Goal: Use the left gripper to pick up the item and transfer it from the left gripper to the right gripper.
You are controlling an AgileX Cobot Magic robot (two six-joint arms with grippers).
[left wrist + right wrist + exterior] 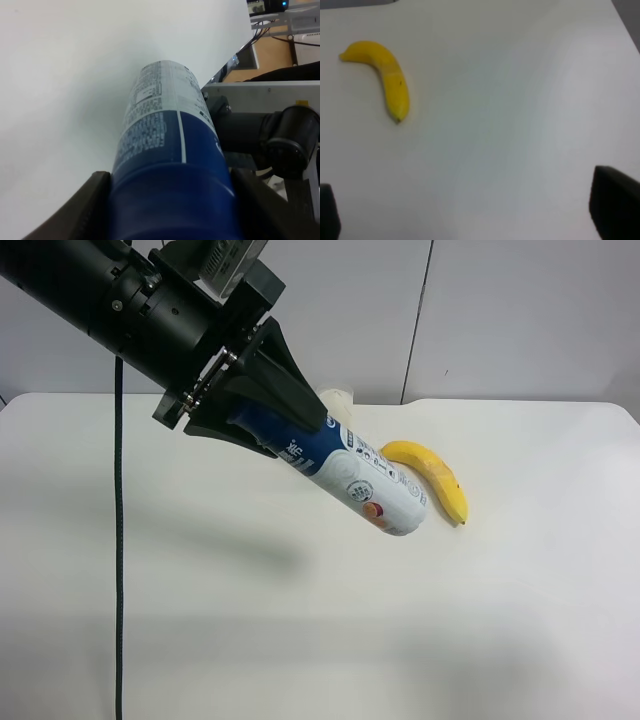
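- The white table point(300, 640) fills nearly all of the high view, from about a third of the way down the frame to the bottom edge. A soft grey shadow lies on it at centre left.
- The left arm, thick and all black, enters from the upper left corner of the high view and slants down toward the centre.
- Its left gripper point(292, 435) is clenched on the item point(350, 475). In the left wrist view the two black fingers point(85, 210) press on both sides of the dark-blue end of the item point(165, 125).
- The item is a bottle and it is up in the air, not touching the table. It sits just above the centre of the high view and is tilted. Its blue part is inside the jaws, and its white bottom with a small orange mark points to the lower right, toward the banana point(432, 478).
- A black cable point(118, 540) hangs straight down along the left side of the frame.
- The right gripper point(470, 215) appears only in its own wrist view. Its jaws are released and wide apart, with only bare table between them.
- The banana lies flat on the table, right of centre in the high view, apart from the bottle. The right wrist view shows it also point(387, 80).
- A small pale thing point(338, 397) peeks out behind the upper finger. I cannot tell what it is.
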